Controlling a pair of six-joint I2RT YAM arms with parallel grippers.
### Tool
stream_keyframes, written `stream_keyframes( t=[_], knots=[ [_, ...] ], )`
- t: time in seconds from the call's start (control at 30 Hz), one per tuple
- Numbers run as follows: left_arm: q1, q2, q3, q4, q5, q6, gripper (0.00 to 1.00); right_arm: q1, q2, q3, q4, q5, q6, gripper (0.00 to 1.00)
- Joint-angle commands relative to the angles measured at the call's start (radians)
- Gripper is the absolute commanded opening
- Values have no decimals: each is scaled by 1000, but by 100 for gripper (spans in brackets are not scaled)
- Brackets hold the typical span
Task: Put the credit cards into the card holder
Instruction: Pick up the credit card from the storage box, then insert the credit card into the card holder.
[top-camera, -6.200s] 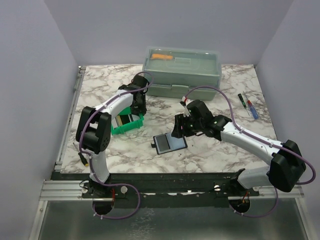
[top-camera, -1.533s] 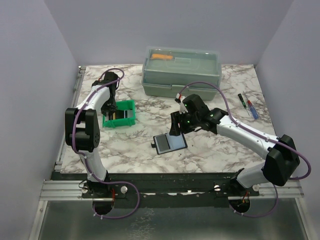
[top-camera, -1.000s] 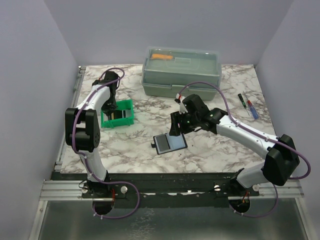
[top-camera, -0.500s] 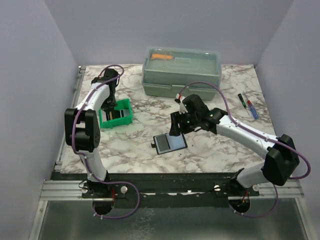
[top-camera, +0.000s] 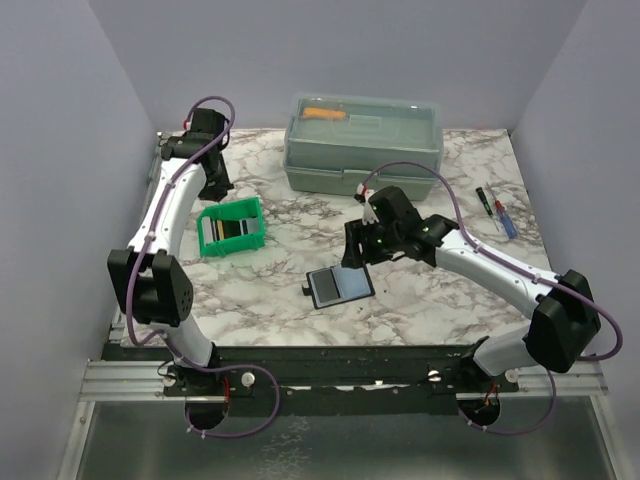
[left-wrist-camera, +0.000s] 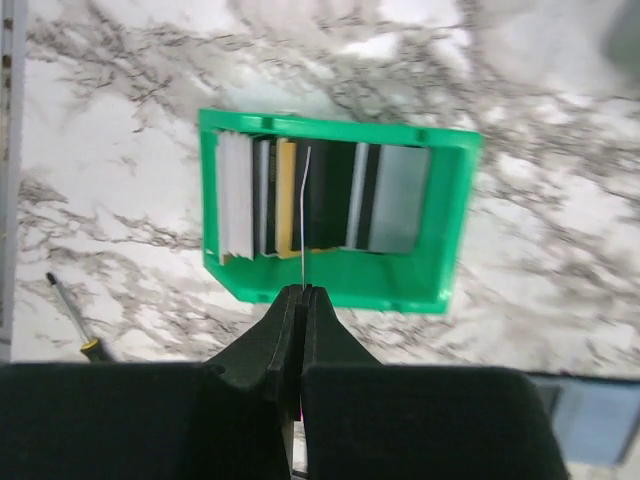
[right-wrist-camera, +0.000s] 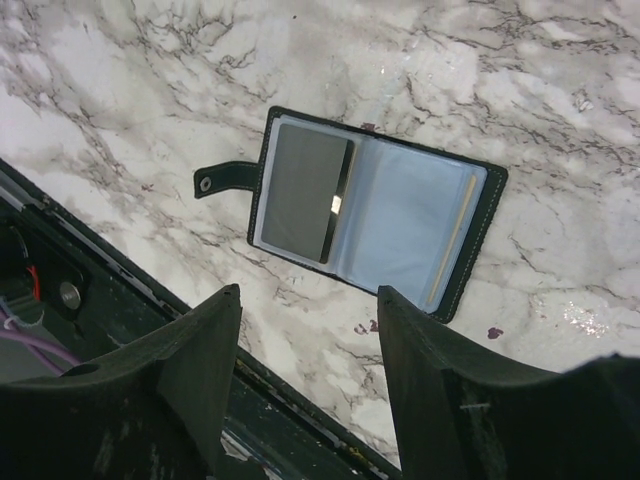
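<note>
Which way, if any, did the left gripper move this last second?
Yes. The left gripper lifted out of the green plastic bin, backward, level with the grey-green lidded toolbox.

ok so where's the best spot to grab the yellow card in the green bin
Take the yellow card by its top edge, coming straight down from above. It stands on edge in the green bin, squeezed between the other cards, so only that upper edge is free and the bin's walls block the sides. Set the jaws across its thickness.
</note>
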Motion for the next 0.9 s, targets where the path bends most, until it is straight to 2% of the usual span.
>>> stream_keyframes(
  t=[0.0, 0.13, 0.23, 0.33, 0.37, 0.47, 0.57, 0.77, 0.87],
  knots=[
    [-27, -144, 34, -48, 217, -22, 0, -49, -23, -33, 20, -25, 4, 60],
    [-80, -261, -102, 77, 548, -57, 0, -126, -28, -113, 101, -180, 14, 60],
    [-231, -352, -315, 314, 723, -140, 0, -199, -20, -191, 206, -352, 37, 60],
    [-363, -405, -525, 553, 741, -272, 0, -218, 21, -222, 279, -449, 54, 56],
    [-391, -414, -597, 676, 751, -328, 0, -220, 38, -229, 314, -475, 60, 55],
    [-441, -409, -761, 872, 765, -452, 0, -253, 80, -266, 410, -543, 102, 44],
    [-465, -406, -841, 937, 740, -477, 0, -278, 135, -280, 473, -584, 119, 33],
    [-471, -347, -939, 1068, 825, -496, 0, -288, 255, -280, 572, -612, 128, 23],
    [-470, -300, -956, 1104, 842, -494, 0, -312, 288, -302, 618, -621, 143, 21]
  ],
)
